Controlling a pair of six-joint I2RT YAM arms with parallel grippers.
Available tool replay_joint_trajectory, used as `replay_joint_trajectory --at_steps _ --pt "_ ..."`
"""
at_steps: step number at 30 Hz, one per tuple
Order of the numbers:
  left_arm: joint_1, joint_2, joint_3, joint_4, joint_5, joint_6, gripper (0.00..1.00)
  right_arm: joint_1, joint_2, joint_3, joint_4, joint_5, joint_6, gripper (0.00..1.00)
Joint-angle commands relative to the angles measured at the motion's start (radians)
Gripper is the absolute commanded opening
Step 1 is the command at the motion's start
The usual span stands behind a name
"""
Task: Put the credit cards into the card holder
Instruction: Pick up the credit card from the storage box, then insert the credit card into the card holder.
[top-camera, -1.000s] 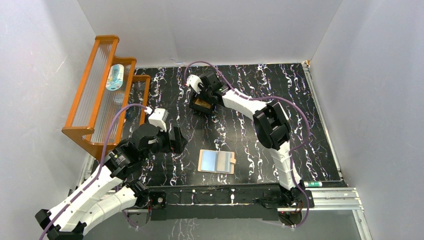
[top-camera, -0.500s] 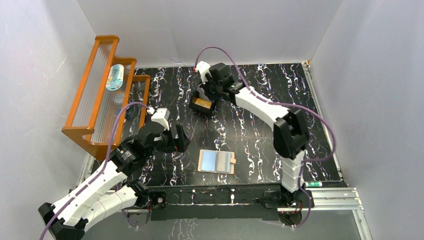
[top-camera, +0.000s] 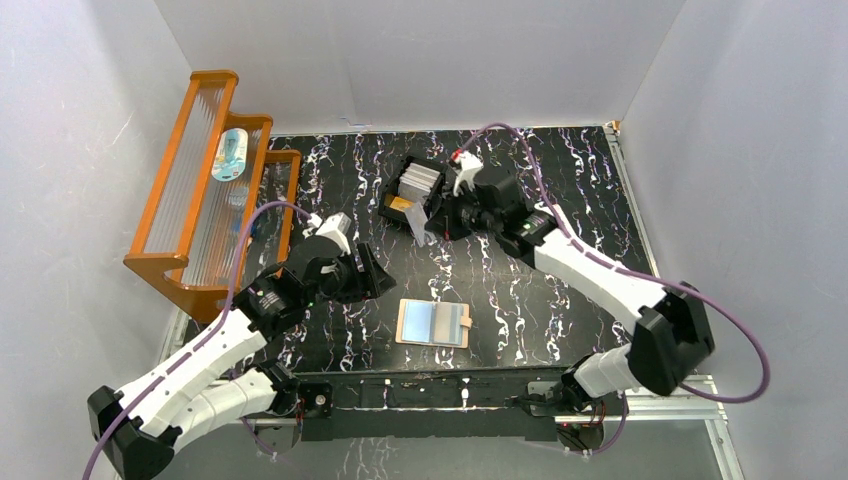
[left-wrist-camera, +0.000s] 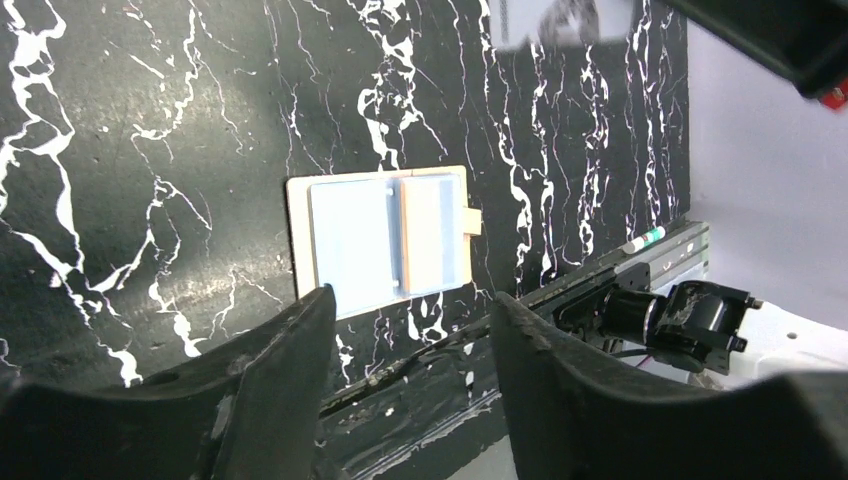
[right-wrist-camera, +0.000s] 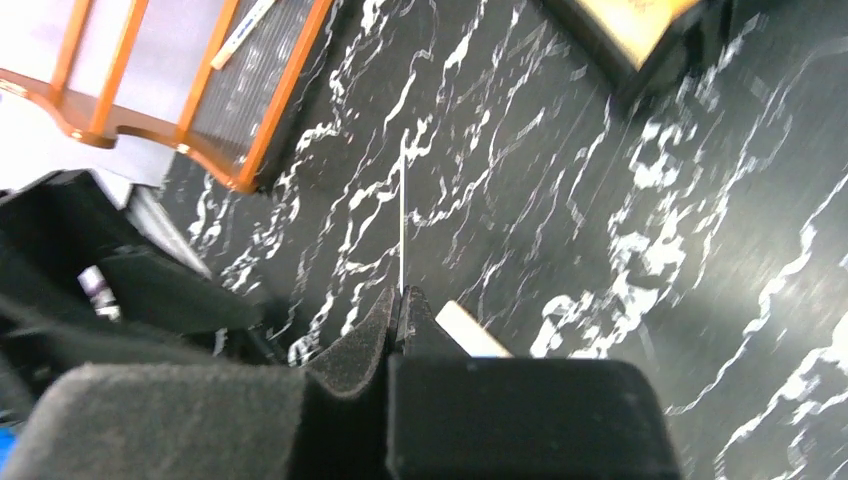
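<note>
right gripper (right-wrist-camera: 402, 297) clamps one credit card (right-wrist-camera: 402, 205), now lifted off the tray (top-camera: 392, 218); left gripper (left-wrist-camera: 410, 300) empty, jaws apart, up and left of card holder (left-wrist-camera: 385, 240).

Black, white-veined worktop (top-camera: 590, 170): open tan card holder (top-camera: 434, 323) near 6 o'clock, black tray (top-camera: 390, 212) at 12, orange rack (top-camera: 160, 262) at 9.

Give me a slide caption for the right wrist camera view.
Right claw shut on a thin whitish plastic card, seen edge-on over the black white-veined marble-look table.
</note>
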Motion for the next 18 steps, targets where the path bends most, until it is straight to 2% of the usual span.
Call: replay_joint_trajectory --at_steps 1,7,12,18 --pt "0.002 0.09 -0.021 0.002 0.054 0.009 0.45 -0.002 -0.105 -0.11 0.03 -0.012 0.302 0.0" --pt "0.002 0.18 -0.088 0.053 0.105 -0.022 0.44 0.005 -0.153 -0.258 -0.018 -0.02 0.514 0.0" --pt "0.002 0.254 -0.141 0.124 0.136 -0.034 0.36 0.057 -0.165 -0.355 -0.039 0.043 0.622 0.0" --pt "0.002 0.407 -0.13 0.213 0.196 -0.028 0.24 0.118 -0.111 -0.356 -0.079 0.105 0.69 0.0"
